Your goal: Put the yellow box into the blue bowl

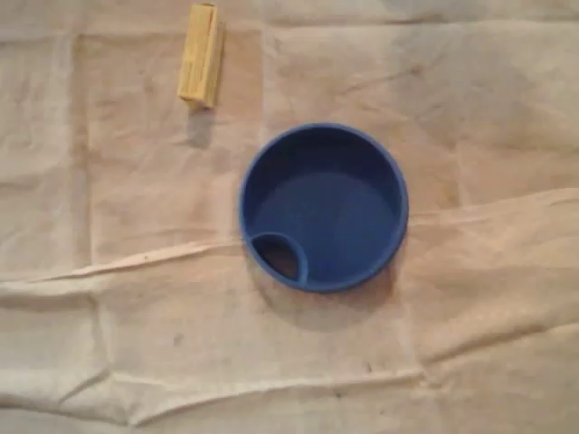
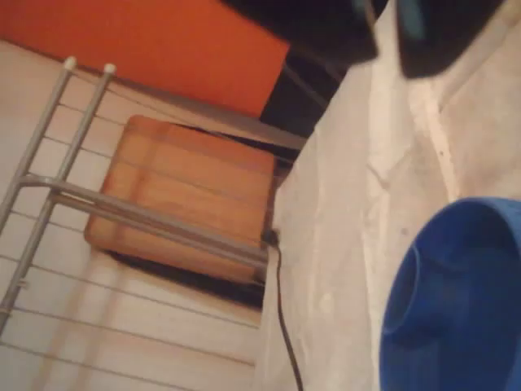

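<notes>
The yellow box [image 1: 200, 56] lies on the cloth-covered table [image 1: 470, 344] near the top edge of the overhead view, up and left of the blue bowl [image 1: 323, 206] and clear of its rim. Its long axis runs roughly top to bottom in that view, slightly tilted. It is not held; the bowl contains nothing.

Step in hand, as judged: approach and grasp the box.
- Align the pincer [image 2: 389, 45] across the box's narrow width, not along its length.
- Descend over the middle of the box, so it does not swing when lifted.
- Carry it high enough to pass over the bowl's near rim, then release above the open part of the floor, away from the small walled pocket [image 1: 280, 258] at the bowl's lower left.

Pincer state: in the wrist view it appears as two dark, blurred shapes at the top edge. Whether it is spread or pressed together cannot be told.

Surroundings: nothing stands between box and bowl. The cloth is creased, and the ridges may snag a dragged box. Beyond the table edge, the wrist view shows a wooden seat [image 2: 183, 199], a metal rack [image 2: 49, 163] and a black cable [image 2: 281, 326], all off the work area.
</notes>
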